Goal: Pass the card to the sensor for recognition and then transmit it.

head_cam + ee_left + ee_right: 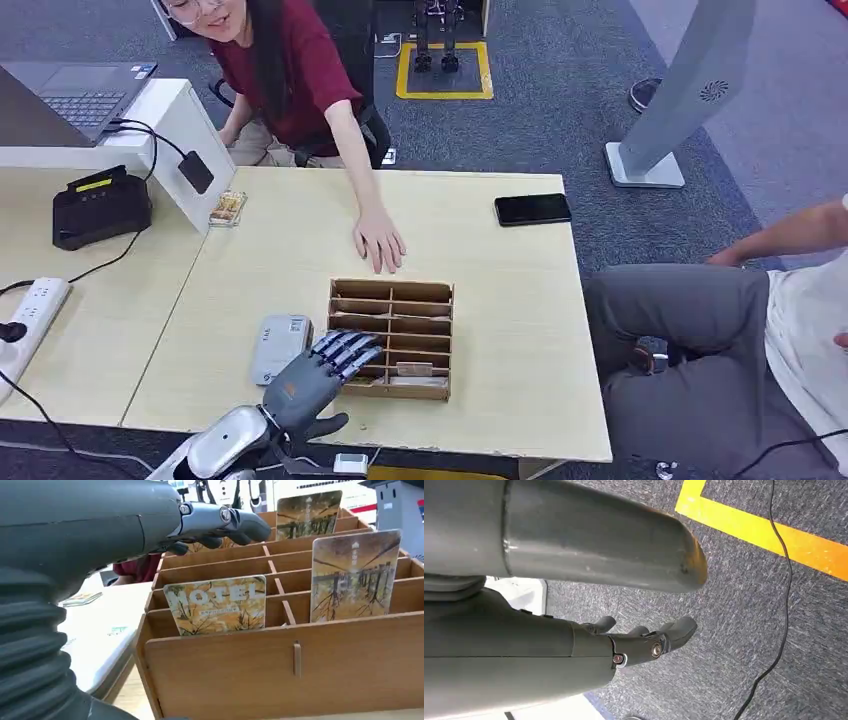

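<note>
A wooden slotted card rack (420,300) sits on the table in front of me. In the left wrist view the rack (280,675) holds a "MOTEL" card (217,605) standing in a slot, an upright card (352,575) beside it, and another card (307,512) further back. A grey card sensor (278,345) lies just left of the rack. My left hand (322,372) hovers over the rack's near left corner with fingers (240,522) stretched out above the slots, holding nothing. My right hand (639,642) hangs over the carpet, fingers loosely apart and empty.
A person across the table rests a hand (378,240) flat just beyond the rack. A black phone (532,209) lies at the far right edge. A black device (100,207), power strip (30,320) and laptop (85,95) stand left. Another person (720,330) sits at right.
</note>
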You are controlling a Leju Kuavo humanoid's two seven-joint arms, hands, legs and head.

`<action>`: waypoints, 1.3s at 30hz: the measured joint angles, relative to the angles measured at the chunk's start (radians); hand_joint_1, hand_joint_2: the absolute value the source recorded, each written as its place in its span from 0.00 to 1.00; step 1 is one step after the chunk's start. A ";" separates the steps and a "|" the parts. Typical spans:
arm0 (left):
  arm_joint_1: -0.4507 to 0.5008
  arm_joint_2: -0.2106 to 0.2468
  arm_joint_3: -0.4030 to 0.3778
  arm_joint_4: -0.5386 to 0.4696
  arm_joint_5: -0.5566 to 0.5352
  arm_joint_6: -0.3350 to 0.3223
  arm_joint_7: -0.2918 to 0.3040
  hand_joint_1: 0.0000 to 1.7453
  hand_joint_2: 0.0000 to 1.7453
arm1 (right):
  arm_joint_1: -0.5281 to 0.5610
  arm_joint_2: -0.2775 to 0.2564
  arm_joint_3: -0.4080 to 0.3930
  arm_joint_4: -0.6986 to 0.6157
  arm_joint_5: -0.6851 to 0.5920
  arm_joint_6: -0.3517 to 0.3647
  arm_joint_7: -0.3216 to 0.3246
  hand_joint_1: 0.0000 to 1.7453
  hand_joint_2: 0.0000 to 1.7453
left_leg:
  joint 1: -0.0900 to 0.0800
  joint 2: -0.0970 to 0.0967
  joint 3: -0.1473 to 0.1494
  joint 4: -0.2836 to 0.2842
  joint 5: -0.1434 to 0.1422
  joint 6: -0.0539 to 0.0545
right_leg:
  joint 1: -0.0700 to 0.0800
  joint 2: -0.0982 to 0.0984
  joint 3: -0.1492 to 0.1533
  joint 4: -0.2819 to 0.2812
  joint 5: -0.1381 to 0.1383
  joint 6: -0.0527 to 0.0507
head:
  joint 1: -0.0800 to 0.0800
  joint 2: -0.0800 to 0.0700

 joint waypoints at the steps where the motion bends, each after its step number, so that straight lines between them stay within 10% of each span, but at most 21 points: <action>1: 0.000 0.000 0.000 0.002 0.000 0.000 0.000 0.00 1.00 | 0.000 0.000 0.000 0.000 0.000 0.000 0.000 0.00 0.00 | 0.000 0.000 0.000 0.000 0.000 0.000 | 0.000 0.000 0.000 0.000 0.000 0.000 | 0.000 0.000; 6: 0.000 -0.001 0.000 0.008 0.000 0.001 0.000 0.00 1.00 | 0.000 0.000 0.000 0.000 0.000 0.000 -0.002 0.00 0.00 | 0.000 0.000 0.000 0.000 0.000 0.000 | 0.000 0.000 0.000 0.000 0.000 0.000 | 0.000 0.000; 7: 0.000 -0.001 0.000 0.008 0.000 0.001 0.000 0.20 1.00 | 0.000 0.000 0.000 0.000 0.000 0.000 -0.002 0.00 0.00 | 0.000 0.000 0.000 0.000 0.000 0.000 | 0.000 0.000 0.000 0.000 0.000 0.000 | 0.000 0.000; 8: 0.000 -0.001 0.000 0.009 0.000 0.001 0.000 1.00 1.00 | 0.000 0.000 0.000 0.000 0.000 0.000 -0.002 0.00 0.00 | 0.000 0.000 0.000 0.000 0.000 0.000 | 0.000 0.000 0.000 0.000 0.000 0.000 | 0.000 0.000; 39: -0.009 -0.006 0.000 0.010 0.035 0.018 -0.011 1.00 1.00 | 0.000 0.000 0.000 0.000 0.000 0.001 0.000 0.00 0.00 | 0.000 0.000 0.000 0.000 0.000 0.000 | 0.000 0.000 0.001 0.000 0.000 0.000 | 0.000 0.000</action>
